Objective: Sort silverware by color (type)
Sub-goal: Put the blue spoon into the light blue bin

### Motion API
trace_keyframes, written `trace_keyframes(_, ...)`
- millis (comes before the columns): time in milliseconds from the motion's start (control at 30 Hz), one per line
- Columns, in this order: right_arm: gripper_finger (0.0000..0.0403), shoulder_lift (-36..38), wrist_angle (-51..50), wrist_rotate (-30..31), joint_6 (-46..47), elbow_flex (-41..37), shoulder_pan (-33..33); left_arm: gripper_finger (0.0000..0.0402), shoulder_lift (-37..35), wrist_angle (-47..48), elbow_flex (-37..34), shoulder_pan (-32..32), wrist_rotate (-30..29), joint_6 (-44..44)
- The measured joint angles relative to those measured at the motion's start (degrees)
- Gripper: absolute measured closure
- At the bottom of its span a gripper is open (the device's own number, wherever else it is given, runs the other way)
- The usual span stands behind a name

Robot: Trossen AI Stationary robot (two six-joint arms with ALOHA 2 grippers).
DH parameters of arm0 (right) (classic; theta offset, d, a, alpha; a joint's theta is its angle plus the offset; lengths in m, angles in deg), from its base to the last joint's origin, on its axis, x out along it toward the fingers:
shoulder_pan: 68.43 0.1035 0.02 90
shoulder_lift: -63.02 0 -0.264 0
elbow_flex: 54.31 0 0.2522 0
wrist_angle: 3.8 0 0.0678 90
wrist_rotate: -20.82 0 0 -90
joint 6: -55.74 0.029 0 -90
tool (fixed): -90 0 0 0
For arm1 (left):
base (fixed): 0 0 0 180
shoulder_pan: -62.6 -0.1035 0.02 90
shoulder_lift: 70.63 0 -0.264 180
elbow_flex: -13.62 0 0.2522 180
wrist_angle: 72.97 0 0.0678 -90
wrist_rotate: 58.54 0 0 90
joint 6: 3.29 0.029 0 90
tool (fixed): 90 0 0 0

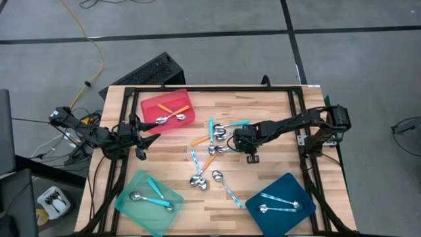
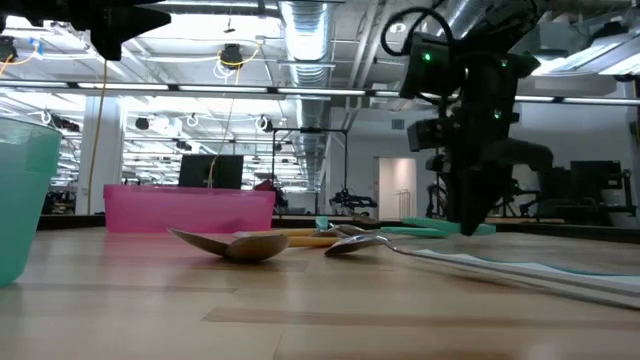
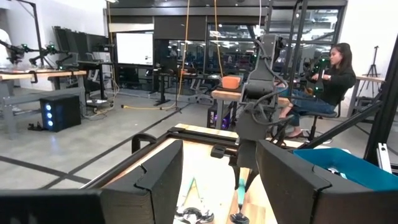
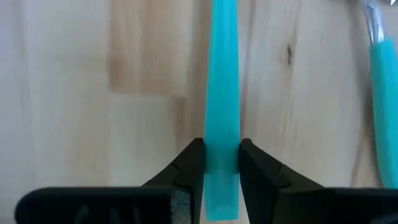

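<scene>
Risks, largest first:

- Could drag the whole central cluster of spoons (image 1: 209,155) across the wooden surface (image 1: 276,105) on lifting, since handles and bowls there overlap and lie touching near the held handle
- Could let the turquoise spoon (image 4: 222,93) swing or pivot once raised, judged from a pinch taken at the very end of the handle, with the heavy bowl far out beyond the tips
- Could slip free altogether: thin, smooth plastic between narrow tips

Positions, largest first:

- Red tray (image 1: 148,105) at 11 o'clock of the surface with two orange-handled spoons; mint-green tray (image 1: 128,197) at 7 o'clock with turquoise ones; dark-blue tray (image 1: 260,204) at 5 o'clock with pale patterned ones
- Left gripper (image 1: 146,137) at 9 o'clock, above the surface, jaws spread wide, nothing between them
- Right gripper (image 4: 221,163) just right of centre, low over the surface, jaws narrowed onto the turquoise handle, one tip touching each edge
- Handle centred between the jaws, running straight ahead from them, a second turquoise handle (image 4: 384,106) lying just beside it
</scene>
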Motion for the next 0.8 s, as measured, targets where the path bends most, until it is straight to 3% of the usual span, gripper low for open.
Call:
trace_keyframes(367,0.0299,0.03,-0.37,0.01,-0.59,6.93,0.02,0.0212,0.0,-0.01,0.0,0.01,0.3,-0.04)
trace_keyframes(800,0.03,0.1,11.75,0.92,-2.19,10.55,3.43,0.0212,0.0,-0.05,0.0,0.0,0.32,-0.04)
